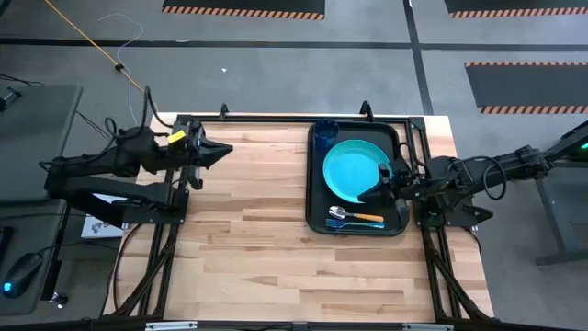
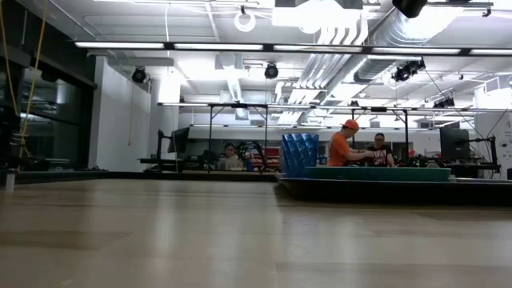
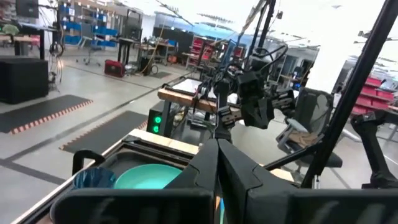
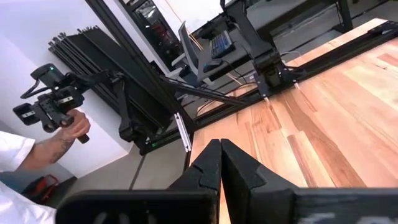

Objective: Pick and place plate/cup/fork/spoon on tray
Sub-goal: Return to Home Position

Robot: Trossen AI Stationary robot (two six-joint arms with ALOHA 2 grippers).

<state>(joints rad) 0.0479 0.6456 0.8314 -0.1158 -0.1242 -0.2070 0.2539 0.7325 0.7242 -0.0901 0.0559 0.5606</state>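
Note:
The black tray (image 1: 313,175) lies at the table's right. On it rest the turquoise plate (image 1: 354,170), the dark-blue cup (image 1: 324,136) upright at its far left corner, and the yellow-handled spoon (image 1: 354,215) and blue fork (image 1: 360,223) side by side along its near edge. My right gripper (image 1: 366,196) is shut and empty, above the plate's near right rim. My left gripper (image 1: 227,148) is shut and empty at the table's far left. In the low view the cup (image 2: 299,154), plate (image 2: 376,173) and tray (image 2: 392,190) show at the right.
Bare wooden tabletop spreads left of and in front of the tray. The black frame rails (image 1: 276,118) run along the table's edges. A person's hand holding a black device (image 4: 59,109) shows beyond the table in the right wrist view. People sit in the room behind (image 2: 348,144).

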